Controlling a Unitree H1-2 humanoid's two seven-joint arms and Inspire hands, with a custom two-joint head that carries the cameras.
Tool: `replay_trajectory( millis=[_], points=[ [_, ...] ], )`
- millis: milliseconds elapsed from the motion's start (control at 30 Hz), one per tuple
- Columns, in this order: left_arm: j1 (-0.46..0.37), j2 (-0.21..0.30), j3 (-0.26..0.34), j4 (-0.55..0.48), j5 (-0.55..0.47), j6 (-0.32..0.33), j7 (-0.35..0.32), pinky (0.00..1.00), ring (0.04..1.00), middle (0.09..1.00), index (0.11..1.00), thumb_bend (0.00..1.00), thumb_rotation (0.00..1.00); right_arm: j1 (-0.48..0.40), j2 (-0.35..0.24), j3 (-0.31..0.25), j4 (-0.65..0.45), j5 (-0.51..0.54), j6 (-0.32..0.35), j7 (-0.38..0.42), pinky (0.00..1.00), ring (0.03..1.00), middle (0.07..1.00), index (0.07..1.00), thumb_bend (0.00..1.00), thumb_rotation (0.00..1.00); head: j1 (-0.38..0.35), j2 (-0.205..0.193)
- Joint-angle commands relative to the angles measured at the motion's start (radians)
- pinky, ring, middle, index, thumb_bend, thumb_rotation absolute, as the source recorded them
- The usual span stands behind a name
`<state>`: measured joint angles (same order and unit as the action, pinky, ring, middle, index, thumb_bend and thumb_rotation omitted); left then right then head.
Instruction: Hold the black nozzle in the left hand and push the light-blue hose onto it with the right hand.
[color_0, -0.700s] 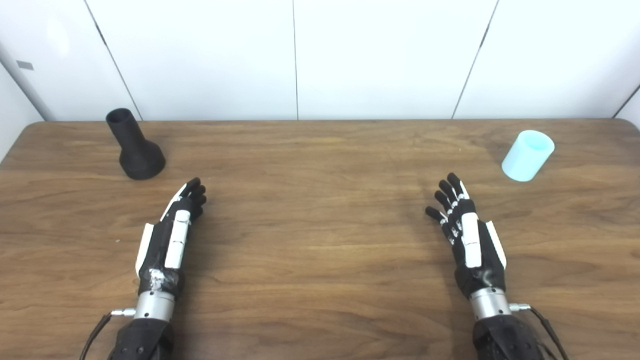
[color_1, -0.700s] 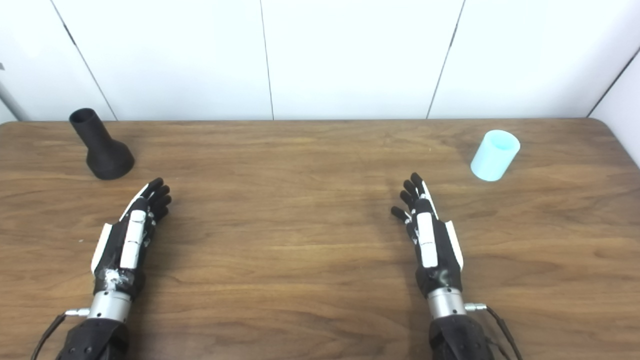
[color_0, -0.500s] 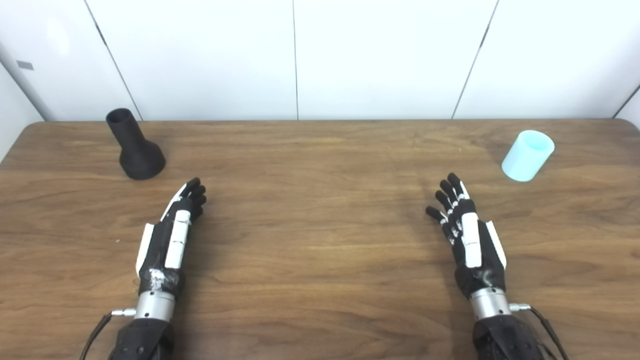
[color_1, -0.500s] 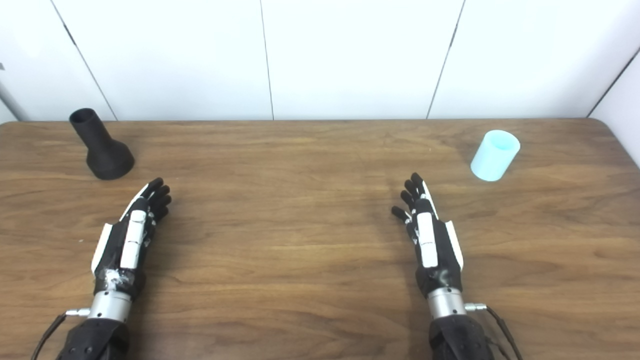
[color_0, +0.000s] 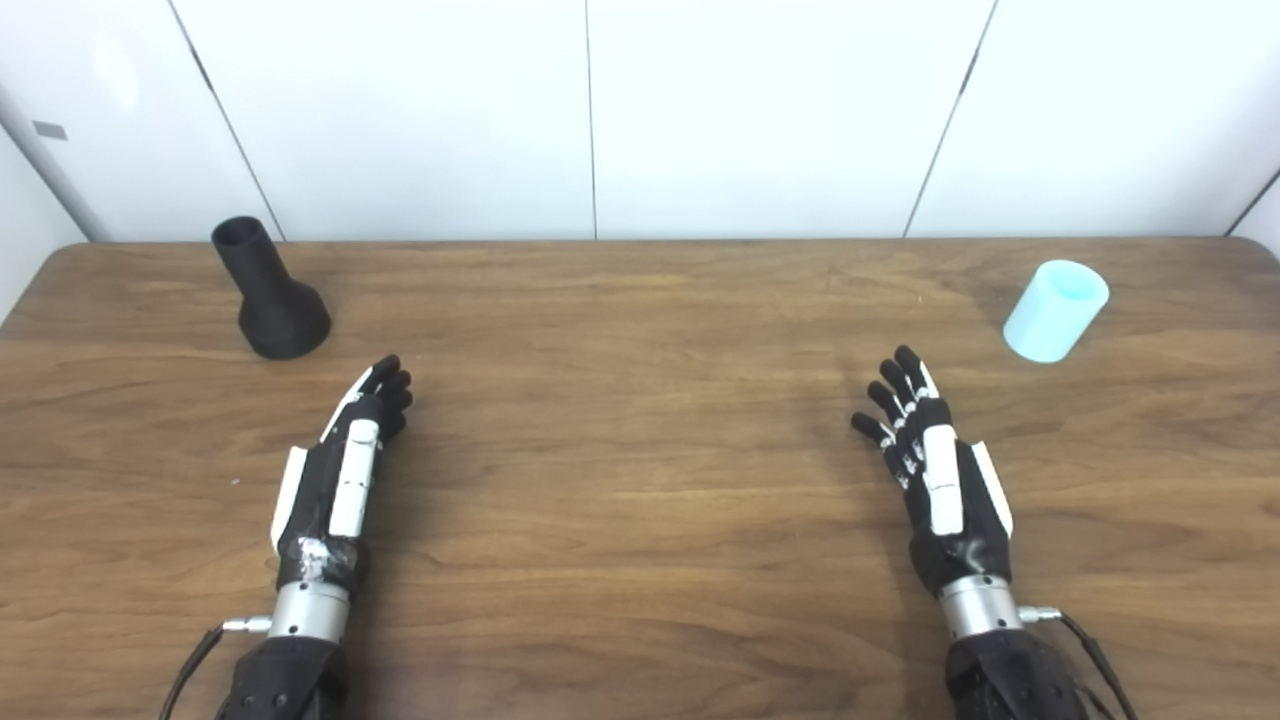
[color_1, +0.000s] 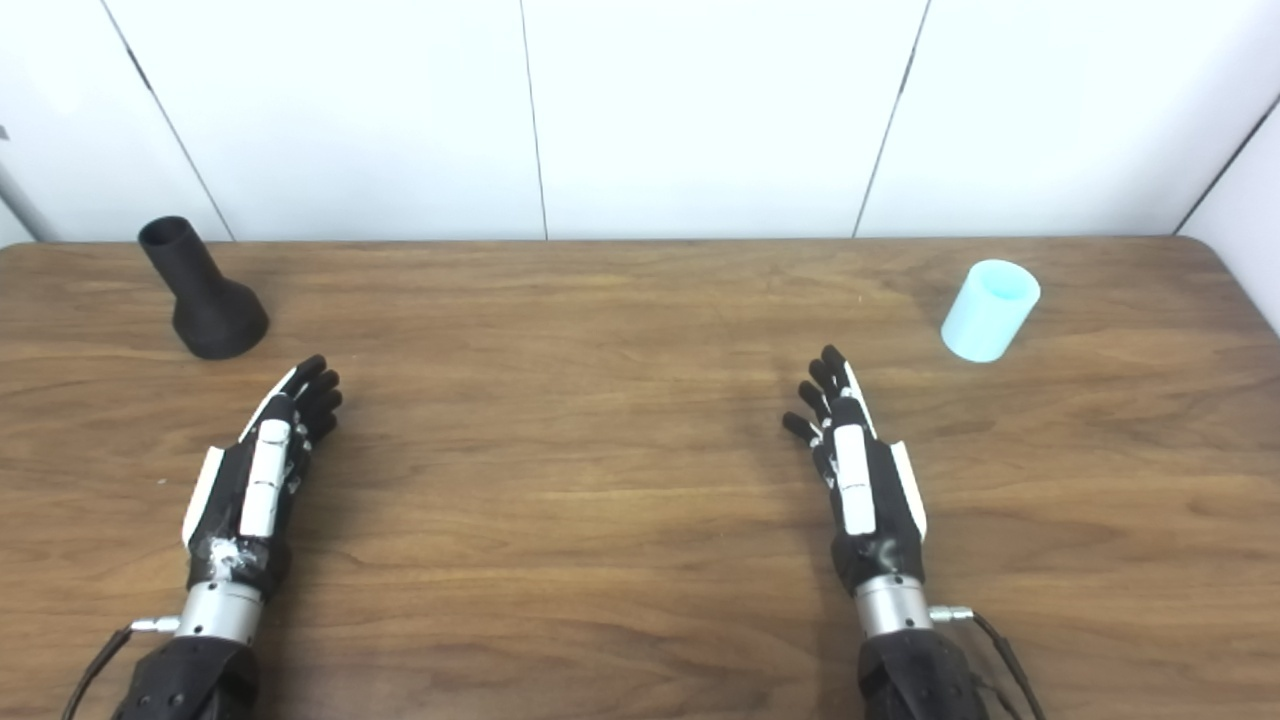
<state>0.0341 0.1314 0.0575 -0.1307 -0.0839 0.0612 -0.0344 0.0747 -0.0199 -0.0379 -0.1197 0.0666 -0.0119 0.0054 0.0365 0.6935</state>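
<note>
A black funnel-shaped nozzle (color_0: 268, 293) stands on its wide base at the far left of the wooden table, narrow end up. A short light-blue hose piece (color_0: 1055, 310) stands at the far right. My left hand (color_0: 345, 465) hovers open and empty above the table, below and to the right of the nozzle, apart from it. My right hand (color_0: 930, 470) hovers open and empty, below and to the left of the hose, apart from it.
The wooden table (color_0: 640, 420) reaches a white panelled wall (color_0: 640, 110) at the back. Its rounded far corners show at left and right. Thin cables run from both wrists at the bottom edge.
</note>
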Motion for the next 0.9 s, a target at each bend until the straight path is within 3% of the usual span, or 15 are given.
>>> replay_trajectory(
  millis=[0, 200, 300, 467, 633, 867],
  points=[
    [0.010, -0.015, -0.023, 0.012, 0.009, 0.041, -0.011, 0.92, 0.913, 0.907, 0.906, 0.53, 0.85, 0.023, 0.004, -0.002, 0.027, 0.008, 0.006, 0.002, 0.85, 0.948, 0.962, 0.966, 0.54, 1.00, 0.015, -0.003],
    [0.015, -0.042, -0.036, 0.023, 0.037, 0.042, 0.015, 0.91, 0.901, 0.895, 0.893, 0.56, 0.81, 0.028, -0.018, -0.020, 0.051, 0.029, -0.010, 0.016, 0.85, 0.945, 0.958, 0.967, 0.54, 1.00, 0.129, -0.047],
    [0.022, -0.040, -0.053, 0.027, 0.057, 0.023, 0.009, 0.92, 0.909, 0.907, 0.903, 0.52, 0.88, 0.027, -0.032, -0.024, 0.069, 0.030, -0.022, 0.019, 0.86, 0.944, 0.958, 0.963, 0.52, 1.00, 0.179, -0.074],
    [0.012, -0.050, -0.070, 0.078, 0.084, -0.057, 0.018, 0.86, 0.894, 0.901, 0.885, 0.46, 0.92, 0.026, -0.051, -0.031, 0.104, 0.060, -0.054, 0.043, 0.91, 0.964, 0.973, 0.976, 0.53, 1.00, 0.249, -0.136],
    [0.011, -0.064, -0.076, 0.101, 0.094, -0.056, 0.027, 0.88, 0.905, 0.904, 0.883, 0.45, 0.92, 0.018, -0.064, -0.036, 0.142, 0.075, -0.090, 0.063, 0.93, 0.975, 0.982, 0.989, 0.52, 1.00, 0.274, -0.164],
    [0.008, -0.062, -0.081, 0.125, 0.104, -0.059, 0.026, 0.90, 0.924, 0.914, 0.905, 0.43, 0.92, 0.013, -0.061, -0.033, 0.145, 0.070, -0.084, 0.061, 0.91, 0.969, 0.976, 0.994, 0.54, 1.00, 0.275, -0.204]
  ],
)
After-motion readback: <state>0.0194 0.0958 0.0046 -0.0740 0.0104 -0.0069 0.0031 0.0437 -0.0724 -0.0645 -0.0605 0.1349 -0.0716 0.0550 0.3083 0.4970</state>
